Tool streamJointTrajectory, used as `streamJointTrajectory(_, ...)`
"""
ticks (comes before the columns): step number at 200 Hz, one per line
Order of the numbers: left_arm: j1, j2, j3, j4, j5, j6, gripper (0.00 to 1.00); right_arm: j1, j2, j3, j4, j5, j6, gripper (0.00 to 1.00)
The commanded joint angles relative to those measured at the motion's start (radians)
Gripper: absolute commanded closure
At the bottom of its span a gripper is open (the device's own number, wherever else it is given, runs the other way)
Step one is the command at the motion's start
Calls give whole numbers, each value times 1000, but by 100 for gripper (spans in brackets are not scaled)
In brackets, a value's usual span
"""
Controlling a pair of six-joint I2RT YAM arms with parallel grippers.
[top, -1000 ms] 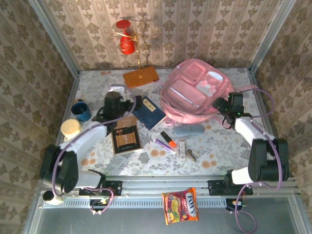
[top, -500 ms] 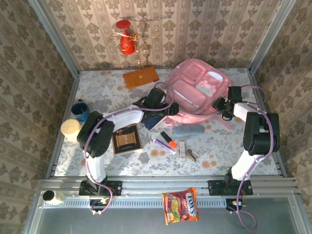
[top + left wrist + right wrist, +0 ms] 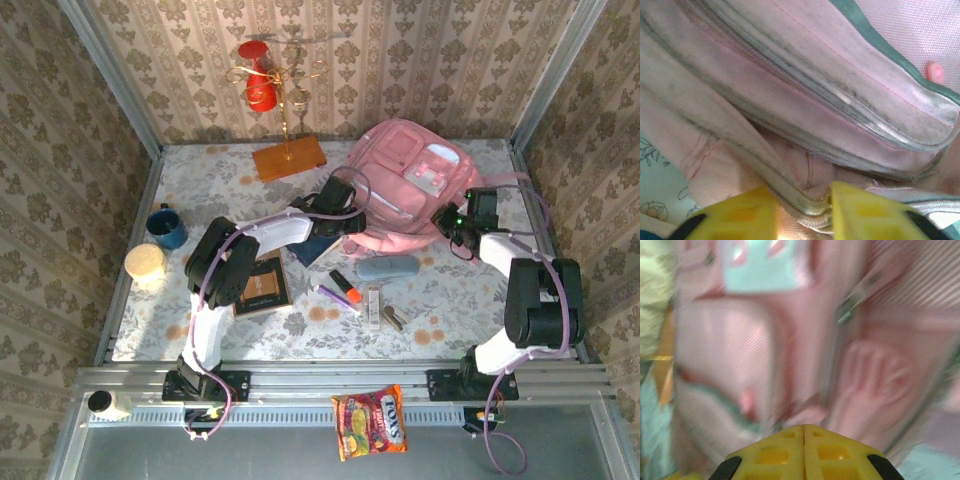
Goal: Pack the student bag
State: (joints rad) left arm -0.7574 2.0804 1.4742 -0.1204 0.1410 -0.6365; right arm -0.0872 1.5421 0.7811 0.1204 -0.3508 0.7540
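The student bag [image 3: 405,185] lies just right of centre on the table [image 3: 200,180]. The left gripper [image 3: 805,202] is closing on the bag's piped edge seam. The right gripper [image 3: 804,432], its fingers pressed together, sits against the bag's right side.

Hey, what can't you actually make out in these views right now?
1. Top view: fingertips of the left gripper, hidden beneath its own wrist at the student bag.
2. Left wrist view: whether the fingers pinch the bag's seam; the frame's bottom edge cuts them off.
3. Right wrist view: bag details, motion-blurred beyond the shut right gripper.
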Motion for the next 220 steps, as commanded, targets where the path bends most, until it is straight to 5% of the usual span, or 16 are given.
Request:
streamJointTrajectory(1,21,-33,-9,19,39,42,86,23,-66,-34,49,-108,48,91)
streamJointTrajectory(23,49,-84,-27,34,103,100,100,20,-138,-43,-44,-72,-23,88)
streamJointTrajectory(37,64,-106,-29,36,144,126,100,8,-196,-22,-161,45,-119,79)
streamJointTrajectory(71,82,-177,-60,43,197,171,100,-81,-203,36,-277,279,-212,40)
streamJointTrajectory(134,145,-252,-25,-19,272,246,100,-158,145,208,-197,-12,-93,22)
streamJointTrajectory(182,214,-283,-68,-26,308,255,100,-157,297,246,-64,-182,11,32)
streamJointTrajectory(220,274,-260,-75,-14,321,242,100,-157,296,128,210,-320,176,74)
